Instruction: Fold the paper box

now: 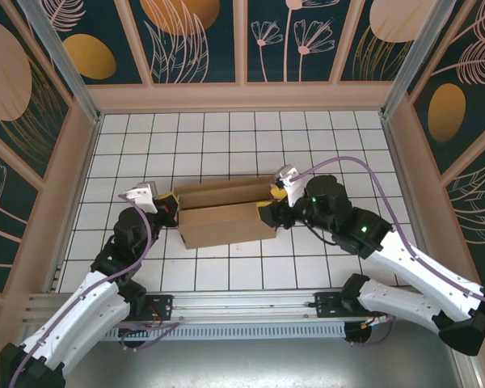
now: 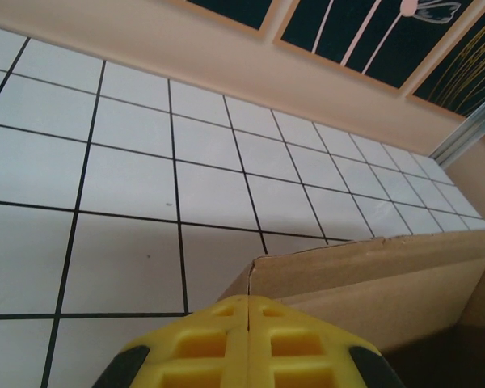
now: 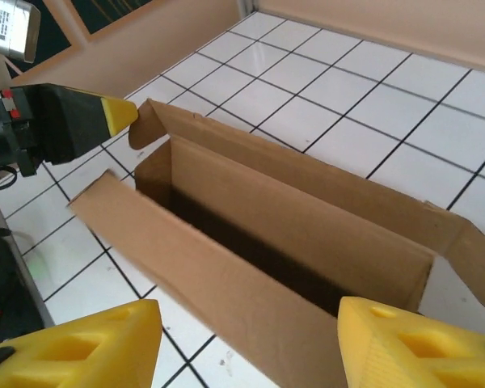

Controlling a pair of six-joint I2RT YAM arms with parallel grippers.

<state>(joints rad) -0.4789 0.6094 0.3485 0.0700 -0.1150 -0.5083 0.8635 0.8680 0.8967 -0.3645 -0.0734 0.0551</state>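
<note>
The paper box [image 1: 226, 213] is brown cardboard standing as a long open trough in the middle of the tiled floor, with loose flaps at both ends. In the right wrist view the box [image 3: 291, 234] runs away from me, its dark inside showing. My right gripper [image 3: 250, 356] is open at the box's right end, its yellow fingers [image 3: 81, 347] wide apart either side of the front wall. My left gripper [image 2: 248, 343] is shut, its tip against the box's left end flap [image 2: 347, 271]. From the right wrist, that left gripper [image 3: 120, 115] touches the raised flap.
The white tiled floor [image 1: 226, 137] is enclosed by peach-coloured walls [image 1: 242, 97] with dark floral panels above. A metal rail [image 1: 242, 303] runs along the near edge by the arm bases. Open tiles lie behind and in front of the box.
</note>
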